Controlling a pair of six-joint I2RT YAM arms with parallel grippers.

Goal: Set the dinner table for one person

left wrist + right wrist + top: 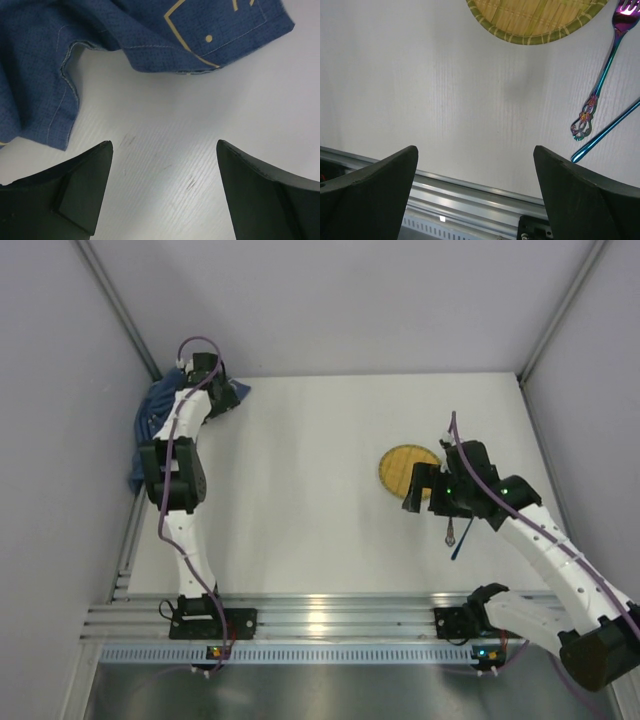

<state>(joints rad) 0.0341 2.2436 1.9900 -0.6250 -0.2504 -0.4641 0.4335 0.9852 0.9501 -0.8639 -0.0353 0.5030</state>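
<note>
While hanging released and empty just short of the mat, risks pinching only one loose fold with the left end effector. Could then drag the cloth in a bunch rather than lift it, or leave it crumpled at 10 o'clock on the counter.

Likewise released and holding nothing: right end effector, poised over bare counter, with plate at 12 o'clock of the wrist view and fork at 2 o'clock. Might clip the plate rim or scatter the fork and the blue handle just beside it on a hasty descent. Thin, flat, glossy pieces, probably hard to pinch and quick to skid. Utensil type of that handle: impossible to tell.

Only one container: the plate, at 3 o'clock from the counter's middle, nothing on the part showing, partly hidden from above by the right arm. Fork and handle outside it, at its 5 o'clock. Counter itself: broad and white beneath everything, running from the rails at 6 o'clock to the back wall at 12.
</note>
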